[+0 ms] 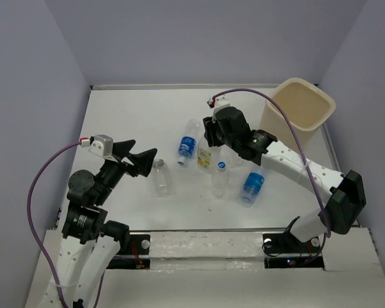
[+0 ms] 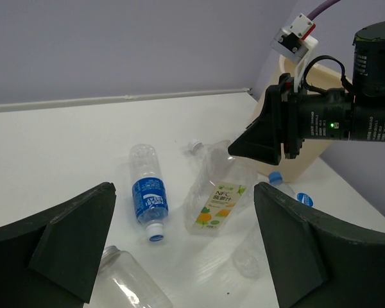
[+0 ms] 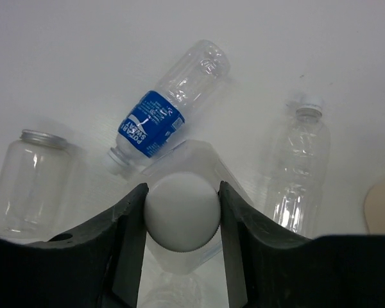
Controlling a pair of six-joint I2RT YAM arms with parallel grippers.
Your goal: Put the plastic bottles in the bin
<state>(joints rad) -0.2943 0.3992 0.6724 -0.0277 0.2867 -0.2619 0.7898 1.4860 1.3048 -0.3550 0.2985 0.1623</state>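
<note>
Clear plastic bottles (image 1: 188, 146), five, one cream bin (image 1: 321, 102), left claw (image 1: 144, 149) apart, right claw (image 3: 181, 187) clamped on yellow-labelled bottle (image 2: 219, 200)

The left gripper (image 1: 145, 147) hangs low, fingers (image 2: 70, 237) spread wide. The right arm (image 1: 289, 163) stretches out, and the right gripper (image 3: 181, 187) squeezes a bottle (image 3: 181, 221).

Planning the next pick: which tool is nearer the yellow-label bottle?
Right. The right tool grips the end of the yellow-label bottle; the left tool hangs open farther off, beside the clear jar.
</note>
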